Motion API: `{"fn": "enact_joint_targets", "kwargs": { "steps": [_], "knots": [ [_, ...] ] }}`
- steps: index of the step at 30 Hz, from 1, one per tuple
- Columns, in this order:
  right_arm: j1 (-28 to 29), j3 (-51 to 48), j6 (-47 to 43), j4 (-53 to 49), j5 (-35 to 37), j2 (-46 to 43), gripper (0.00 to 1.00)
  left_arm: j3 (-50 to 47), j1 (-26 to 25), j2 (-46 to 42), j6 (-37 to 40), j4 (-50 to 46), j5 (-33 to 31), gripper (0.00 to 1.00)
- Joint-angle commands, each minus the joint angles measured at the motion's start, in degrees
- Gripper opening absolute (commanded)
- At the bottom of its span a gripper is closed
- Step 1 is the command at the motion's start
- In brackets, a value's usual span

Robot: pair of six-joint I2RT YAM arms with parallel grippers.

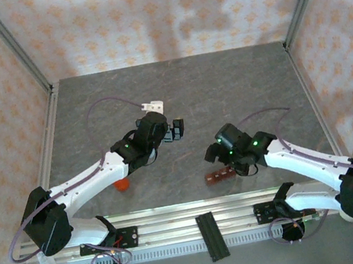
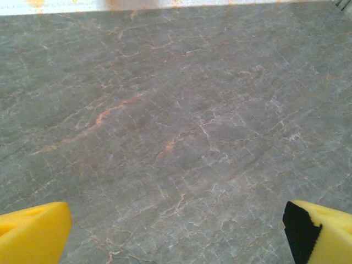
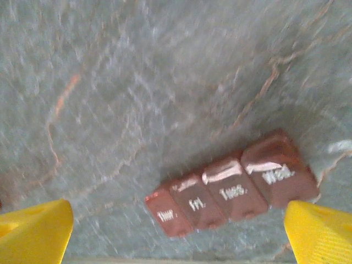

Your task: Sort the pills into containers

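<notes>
Our right hand (image 3: 176,235) hung open over the containers (image 3: 231,190); we judged it should straddle the strip's narrow width squarely before closing. Our left hand (image 2: 176,234) stood open too.

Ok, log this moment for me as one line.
left pincer: open, empty, over table | right pincer: open, poised at container strip, not gripping | container strip: flat on table, lids look shut

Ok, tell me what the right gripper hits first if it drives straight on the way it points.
Most likely the right gripper meets the reddish-brown pill container, lying on the table ahead between its open fingers. Depth is unclear: the fingers may straddle it and touch the table instead.
</notes>
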Motion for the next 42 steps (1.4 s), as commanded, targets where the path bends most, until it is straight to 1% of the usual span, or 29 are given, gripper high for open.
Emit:
{"fn": "enact_joint_targets", "kwargs": {
  "steps": [1, 6, 11, 17, 24, 30, 36, 42],
  "knots": [
    [3.4, -0.1, -0.3, -1.6, -0.2, 1.2, 0.98, 2.5, -0.1, -0.5, 1.9, -0.7, -3.3, 1.00],
    [8.3, 1.1, 0.5, 1.1, -1.7, 6.3, 0.98, 3.1, 0.4, -0.3, 3.3, -1.4, -5.2, 1.00],
    [11.0, 2.1, 0.9, 3.5, -2.7, 10.3, 0.99, 2.9, 2.3, -1.2, 3.5, -2.1, -5.3, 1.00],
    [11.2, 1.5, 1.2, 6.7, -3.4, 13.2, 0.99, 2.4, 3.5, -2.4, 3.5, -2.2, -5.0, 1.00],
    [11.2, 5.8, -0.7, 6.9, -1.7, 17.7, 1.00, 1.6, 3.8, -2.7, 3.0, -2.2, -4.6, 1.00],
    [9.4, 9.8, -3.0, 6.5, 0.1, 21.2, 1.00, 1.2, 3.9, -3.7, 2.7, -2.5, -4.7, 1.00],
    [5.1, 12.7, -5.5, 7.3, 0.6, 25.2, 1.00, 0.8, 3.8, -4.4, 2.4, -3.0, -4.6, 1.00],
    [0.8, 17.7, -9.1, 7.2, 1.7, 28.8, 1.00, 0.6, 3.9, -5.3, 2.3, -3.5, -4.8, 1.00]
  ]
}}
